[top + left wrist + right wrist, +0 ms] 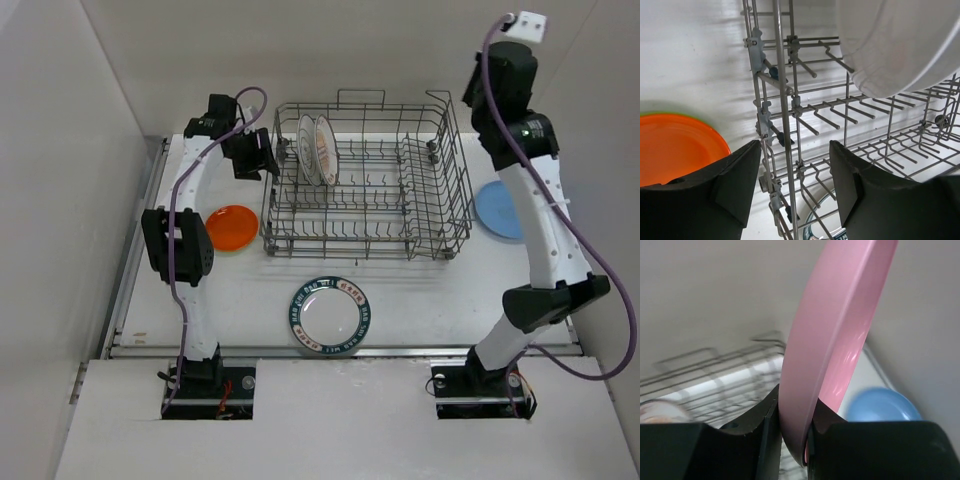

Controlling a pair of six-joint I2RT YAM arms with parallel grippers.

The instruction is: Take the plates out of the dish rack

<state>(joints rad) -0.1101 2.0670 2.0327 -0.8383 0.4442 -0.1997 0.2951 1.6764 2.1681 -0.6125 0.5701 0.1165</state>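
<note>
Right cam: pink plate [835,340] runs off the top edge, its lower rim buried in my right gripper [796,412]. Dish rack [725,375] off to my left is pure blur, and the blue plate [880,405] is partly cut off behind that gripper. Left cam: white plate [900,45] is cropped top and right, orange plate [675,150] is half hidden behind my left gripper [795,165], and the teal-rimmed plate [825,230] is just a sliver under it.
</note>
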